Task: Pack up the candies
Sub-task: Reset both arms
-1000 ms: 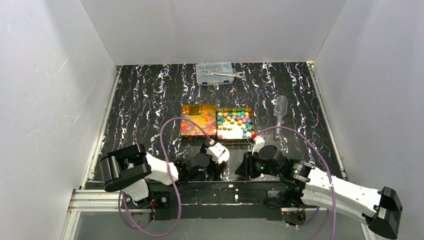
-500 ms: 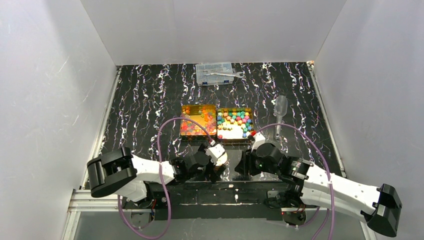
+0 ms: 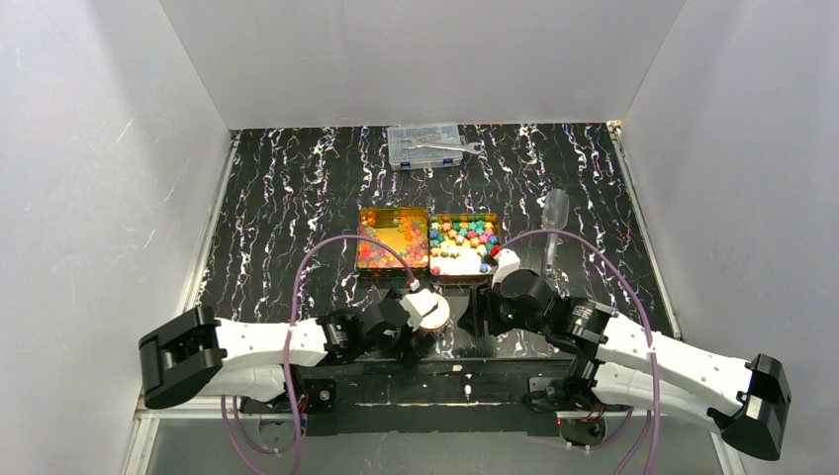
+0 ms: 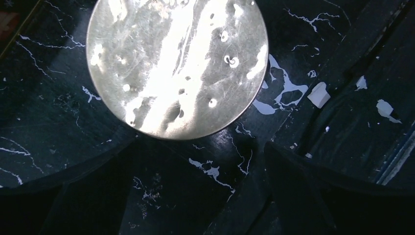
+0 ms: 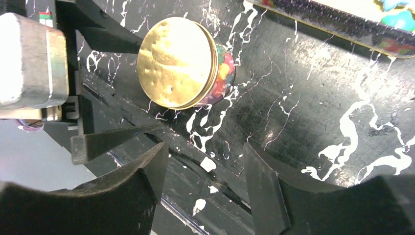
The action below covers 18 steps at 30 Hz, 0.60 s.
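Note:
The candies lie in two trays in the top view: glossy red and orange ones in the left tray (image 3: 392, 237), pastel ones in the right tray (image 3: 465, 243). A small jar with a gold lid (image 3: 430, 311) stands in front of the trays, with colourful candies inside (image 5: 223, 72). My left gripper (image 3: 422, 333) is open and empty, and its tips reach the near side of the lid (image 4: 176, 63). My right gripper (image 3: 478, 315) is open and empty just right of the jar (image 5: 177, 62), with nothing between its fingers (image 5: 262, 188).
A clear compartment box with a wrench (image 3: 426, 145) sits at the back. A clear plastic scoop (image 3: 554, 220) lies right of the trays. The pastel tray's edge (image 5: 337, 27) is near my right gripper. The table's front rail (image 3: 465, 371) runs just in front of both grippers.
My left arm has moved a little to the left and back, and the jar's gold lid has come into view. My right gripper has moved a little forward.

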Motion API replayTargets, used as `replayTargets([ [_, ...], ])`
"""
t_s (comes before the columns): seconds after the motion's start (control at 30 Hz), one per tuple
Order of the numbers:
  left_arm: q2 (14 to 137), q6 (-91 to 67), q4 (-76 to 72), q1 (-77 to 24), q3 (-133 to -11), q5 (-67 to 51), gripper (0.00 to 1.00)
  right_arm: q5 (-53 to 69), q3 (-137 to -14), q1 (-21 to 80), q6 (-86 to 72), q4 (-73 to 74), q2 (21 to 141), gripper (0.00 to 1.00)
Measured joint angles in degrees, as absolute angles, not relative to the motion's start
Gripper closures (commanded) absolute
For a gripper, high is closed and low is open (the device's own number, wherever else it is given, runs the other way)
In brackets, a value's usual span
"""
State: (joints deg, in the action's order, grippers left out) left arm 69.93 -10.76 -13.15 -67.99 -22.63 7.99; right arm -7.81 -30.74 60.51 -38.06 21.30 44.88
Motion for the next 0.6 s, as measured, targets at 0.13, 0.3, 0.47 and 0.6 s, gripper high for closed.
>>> replayTargets([
  [0.13,65.8,-11.6,-4.6,-68.0,-25.9,7.9,0.02,-9.3,-34.1,60.5,-36.4,23.2,46.7,0.19],
  [0.3,61.2,-12.7,5.0,-68.0,-30.5,8.1,0.02,-11.5,-39.1,60.5,-34.2,25.1,48.2,0.02],
  [0.47,58.8,-15.0,15.5,-68.0,-35.6,11.1,0.02,-13.3,-45.4,60.4,-32.1,27.4,51.3,0.02],
  [0.6,58.8,-16.1,24.3,-67.9,-42.3,14.0,0.02,-14.7,-51.4,59.9,-29.7,30.4,54.8,0.02],
])
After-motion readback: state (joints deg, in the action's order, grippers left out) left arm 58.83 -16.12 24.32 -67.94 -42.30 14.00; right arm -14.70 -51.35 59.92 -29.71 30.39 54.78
